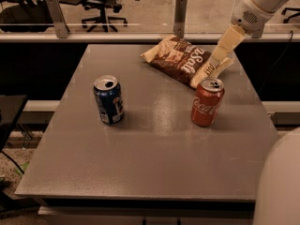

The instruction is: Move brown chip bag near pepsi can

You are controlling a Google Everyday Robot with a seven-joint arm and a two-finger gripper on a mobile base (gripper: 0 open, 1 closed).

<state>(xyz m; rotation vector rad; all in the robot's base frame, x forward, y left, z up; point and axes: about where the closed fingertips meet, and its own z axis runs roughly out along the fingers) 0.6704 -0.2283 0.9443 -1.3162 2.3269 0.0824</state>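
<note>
Camera view, single frame. Grey table (154, 172) fills most of it, with glass panels and office chairs beyond the far edge.

Robot arm (262, 3) enters from the upper right, its white housing above the table's far right corner.

Brown chip bag (180, 60) lies flat at the far side of the table, right of centre, long axis running diagonally. Its tan right end points toward the red Coca-Cola can (207, 102), which stands upright just in front of it, near but apparently not touching.

Pepsi can (108, 100) stands upright on the left half, tab open, well apart from the bag, with bare tabletop between them.

Gripper (222, 50) angles down from the arm onto or just over the bag's right end. Contact is uncertain, and I cannot tell whether it is released or clenched.

Progress: judged early. The bag rests on the table and is not lifted, and nothing has been moved toward the Pepsi can. Left to do: secure the bag, carry or slide it leftward and forward past the red can, and set it beside the blue one
</note>
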